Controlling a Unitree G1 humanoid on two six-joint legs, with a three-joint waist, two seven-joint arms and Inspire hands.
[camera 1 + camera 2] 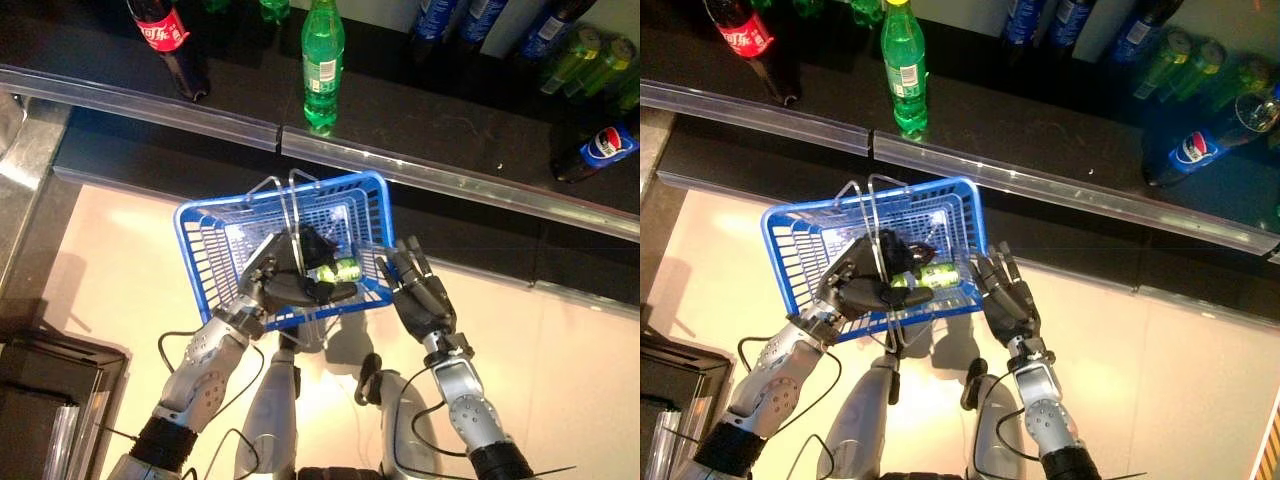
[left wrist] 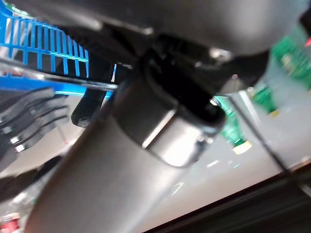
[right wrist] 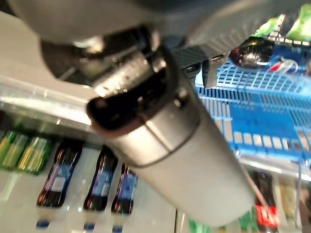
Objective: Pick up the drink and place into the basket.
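Inside the blue basket (image 1: 205, 250), a green drink can (image 1: 340, 269) lies on its side beside a darker bottle (image 1: 318, 245). The left hand (image 1: 272, 280) curls around the basket's wire handles (image 1: 292, 215), holding it up. The right hand (image 1: 418, 293) rests relaxed, fingers straight, against the basket's outer wall. Beyond, a green bottle (image 1: 322, 62) stands on the dark shelf (image 1: 420, 125).
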